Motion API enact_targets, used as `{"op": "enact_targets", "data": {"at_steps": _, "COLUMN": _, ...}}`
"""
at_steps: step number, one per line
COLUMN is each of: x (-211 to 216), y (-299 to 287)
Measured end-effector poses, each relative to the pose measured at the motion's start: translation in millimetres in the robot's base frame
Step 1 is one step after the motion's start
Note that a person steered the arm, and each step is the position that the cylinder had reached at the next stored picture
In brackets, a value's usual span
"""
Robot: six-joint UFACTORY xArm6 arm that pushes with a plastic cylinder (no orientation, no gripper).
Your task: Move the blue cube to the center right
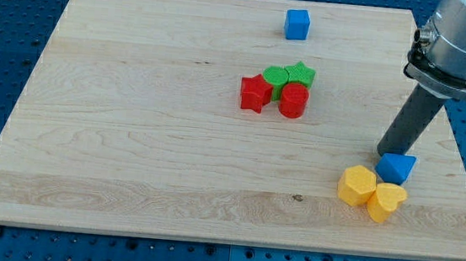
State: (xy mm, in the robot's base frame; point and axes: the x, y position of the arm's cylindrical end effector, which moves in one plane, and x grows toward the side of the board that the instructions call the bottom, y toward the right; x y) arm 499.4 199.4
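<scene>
The blue cube (296, 24) sits near the view's top, right of the middle of the wooden board (131, 138). My tip (386, 151) is far from it, at the view's lower right, touching the upper left side of a second blue block (396, 168) of angular shape. The rod rises up and to the right to the grey arm (461, 36).
Two yellow blocks (357, 185) (386, 201) lie just below the second blue block. A cluster in the middle holds a red star (254, 93), a red cylinder (293, 101), a green star (301, 73) and a green round block (275, 77).
</scene>
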Motion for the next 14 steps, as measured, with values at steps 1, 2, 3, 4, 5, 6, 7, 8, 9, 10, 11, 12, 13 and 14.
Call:
{"op": "enact_targets", "data": {"at_steps": 1, "x": 23.4, "y": -3.2}}
{"op": "enact_targets", "data": {"at_steps": 2, "x": 11.7, "y": -14.4}}
{"op": "enact_targets", "data": {"at_steps": 3, "x": -14.7, "y": -22.1}}
{"op": "enact_targets", "data": {"at_steps": 4, "x": -56.7, "y": -6.7}}
{"op": "enact_targets", "data": {"at_steps": 5, "x": -101.4, "y": 12.8}}
{"op": "enact_targets", "data": {"at_steps": 6, "x": -135.0, "y": 24.5}}
{"op": "enact_targets", "data": {"at_steps": 7, "x": -170.8, "y": 17.0}}
{"op": "enact_targets", "data": {"at_steps": 8, "x": -220.3, "y": 9.7}}
{"op": "enact_targets", "data": {"at_steps": 9, "x": -255.2, "y": -19.8}}
{"op": "enact_targets", "data": {"at_steps": 10, "x": -269.4, "y": -52.9}}
{"op": "enact_targets", "data": {"at_steps": 11, "x": -271.6, "y": -89.5}}
{"op": "enact_targets", "data": {"at_steps": 12, "x": -252.2, "y": -111.2}}
{"op": "enact_targets", "data": {"at_steps": 13, "x": -216.8, "y": -114.1}}
{"op": "enact_targets", "data": {"at_steps": 14, "x": -203.0, "y": -133.2}}
